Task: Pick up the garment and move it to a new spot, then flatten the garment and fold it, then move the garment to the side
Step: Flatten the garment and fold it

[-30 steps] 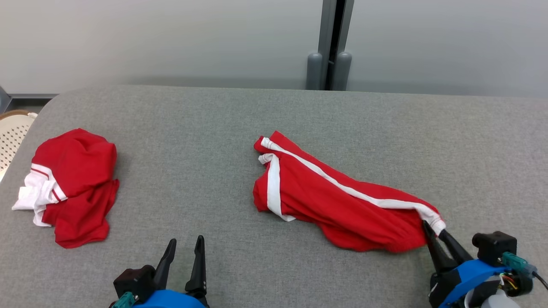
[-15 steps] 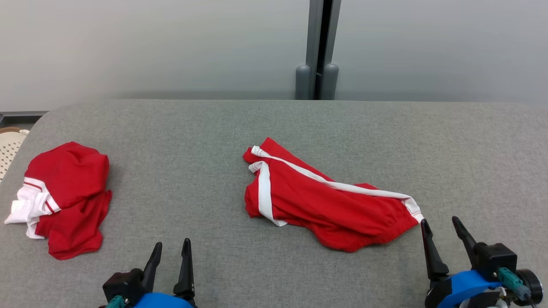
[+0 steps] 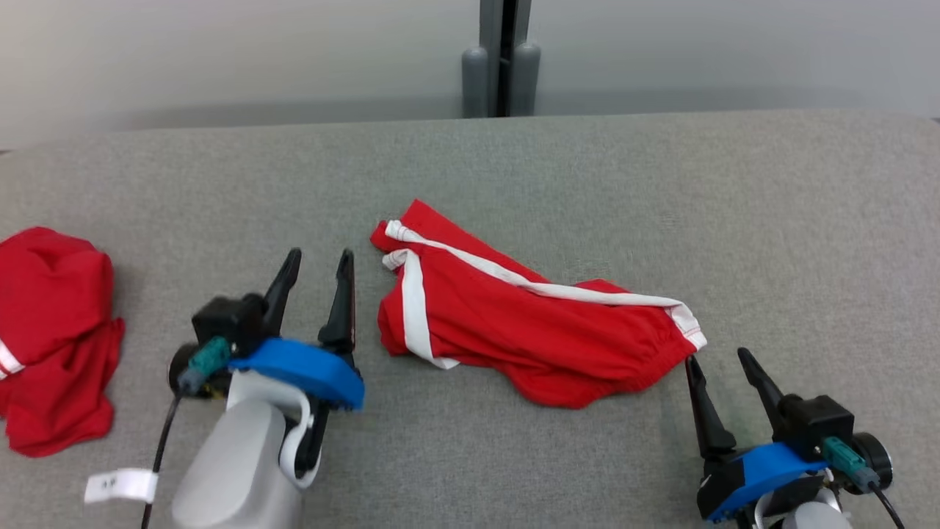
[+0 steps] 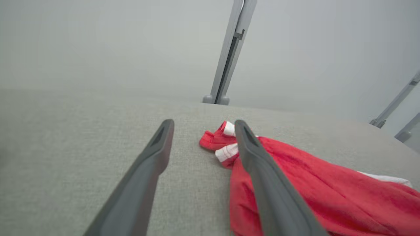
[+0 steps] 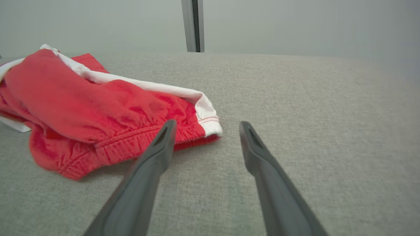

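1. Mid-table on the grey table (image 3: 661, 184): red garment (image 3: 529, 330) with a white side stripe, lying crumpled.
2. Just left of its hem end: left gripper (image 3: 319, 255), fingers spread, nothing between them.
3. Just near-right of its waistband end: right gripper (image 3: 717, 357), fingers wide apart, empty.
4. At the table's left end: second red heap (image 3: 51, 330), well apart from both.

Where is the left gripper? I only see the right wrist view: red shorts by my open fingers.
Observer: The left gripper is open, at the other end of the red shorts, by the white-trimmed leg hems.
Operator: Touching them?
Observer: No; the head view shows bare table between its fingers and the cloth.
Operator: Anything else there?
Observer: A second red garment lies crumpled at the table's left edge.
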{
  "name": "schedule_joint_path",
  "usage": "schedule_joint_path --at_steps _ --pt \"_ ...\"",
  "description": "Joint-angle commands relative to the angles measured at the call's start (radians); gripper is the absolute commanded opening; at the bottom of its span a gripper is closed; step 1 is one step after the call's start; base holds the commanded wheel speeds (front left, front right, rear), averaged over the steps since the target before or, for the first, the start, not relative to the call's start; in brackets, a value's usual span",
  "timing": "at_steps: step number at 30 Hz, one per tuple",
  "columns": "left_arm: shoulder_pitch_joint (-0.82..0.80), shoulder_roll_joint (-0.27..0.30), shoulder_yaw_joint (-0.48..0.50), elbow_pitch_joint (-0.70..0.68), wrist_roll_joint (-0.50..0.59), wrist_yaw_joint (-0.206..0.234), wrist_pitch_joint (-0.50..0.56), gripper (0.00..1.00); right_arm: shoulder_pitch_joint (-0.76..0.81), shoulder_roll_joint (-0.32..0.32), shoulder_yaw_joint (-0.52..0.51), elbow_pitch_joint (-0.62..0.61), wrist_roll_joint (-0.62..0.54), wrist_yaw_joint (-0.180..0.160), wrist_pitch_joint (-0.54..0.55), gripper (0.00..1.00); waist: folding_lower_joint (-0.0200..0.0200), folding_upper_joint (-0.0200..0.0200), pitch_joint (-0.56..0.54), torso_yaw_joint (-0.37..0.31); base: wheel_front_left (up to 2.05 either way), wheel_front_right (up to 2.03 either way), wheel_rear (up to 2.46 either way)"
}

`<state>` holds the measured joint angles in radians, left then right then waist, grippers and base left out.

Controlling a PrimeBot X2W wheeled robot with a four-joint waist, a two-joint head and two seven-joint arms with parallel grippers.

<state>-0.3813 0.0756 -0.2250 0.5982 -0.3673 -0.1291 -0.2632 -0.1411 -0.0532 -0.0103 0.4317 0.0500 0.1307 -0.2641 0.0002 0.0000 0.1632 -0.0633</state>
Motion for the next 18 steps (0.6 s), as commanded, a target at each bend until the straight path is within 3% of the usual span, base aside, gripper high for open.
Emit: schedule_joint_path --at_steps 1,8,18 --pt "-0.058 0.012 -0.019 0.025 -0.020 -0.002 -0.002 1.00 -0.016 0.002 0.006 0.000 0.008 0.000 0.000 1.00 -0.0002 0.0000 0.019 -0.001 0.00 0.00 0.00" --pt "-0.295 0.047 -0.157 0.195 -0.134 -0.002 0.138 1.00 -0.050 0.002 0.047 0.011 0.047 0.000 0.000 1.00 -0.0002 0.0000 0.085 -0.042 0.00 0.00 0.00" --pt "-0.412 0.071 -0.305 0.283 -0.275 -0.002 0.282 1.00 -0.071 0.002 0.088 0.022 0.082 0.000 0.000 1.00 -0.0002 0.0000 0.116 -0.071 0.00 0.00 0.00"
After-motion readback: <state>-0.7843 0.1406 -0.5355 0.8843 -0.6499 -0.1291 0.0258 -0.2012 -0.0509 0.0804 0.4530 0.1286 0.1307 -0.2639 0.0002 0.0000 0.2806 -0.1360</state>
